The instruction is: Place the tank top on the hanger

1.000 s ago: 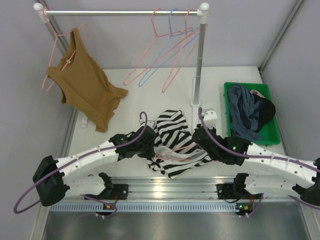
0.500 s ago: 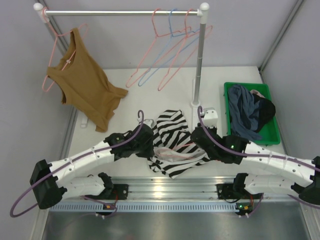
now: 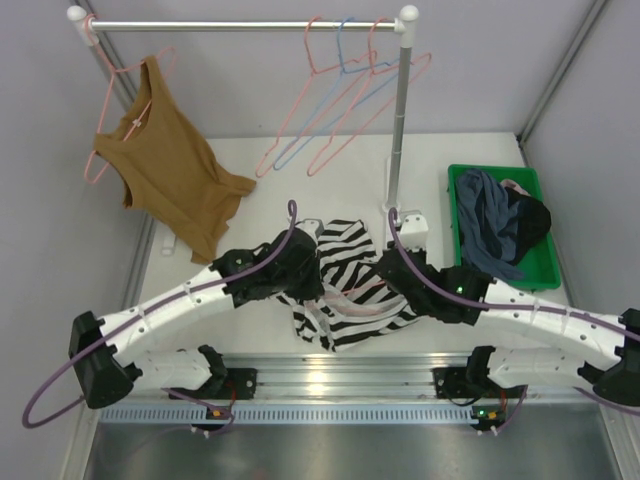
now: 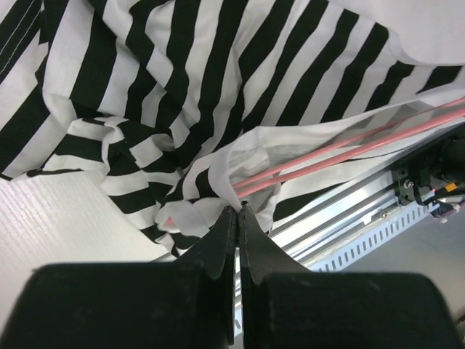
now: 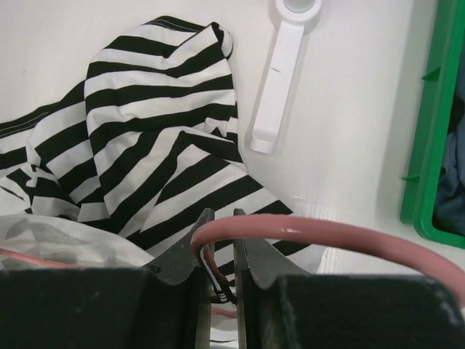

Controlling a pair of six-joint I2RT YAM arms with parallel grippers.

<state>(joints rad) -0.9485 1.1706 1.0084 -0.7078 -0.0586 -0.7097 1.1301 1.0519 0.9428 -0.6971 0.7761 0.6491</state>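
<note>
Where the tank top [image 3: 345, 262] lies crumpled on the white table [image 3: 250, 225], it spreads just ahead of both pincers and between them. The right gripper [image 5: 221, 218] is clamped on the twisted neck of the hanger [image 5: 312, 231], whose hook curves across in front of it. The left gripper [image 4: 236, 211] is clenched on a white fold at the garment's near edge, pink wires running out of the cloth beside its tips. Right of the right gripper sits a green bin [image 3: 453, 215]; beyond, a clothes rail [image 3: 240, 25], a brown top [image 3: 170, 175], grey walls [image 3: 500, 60].
</note>
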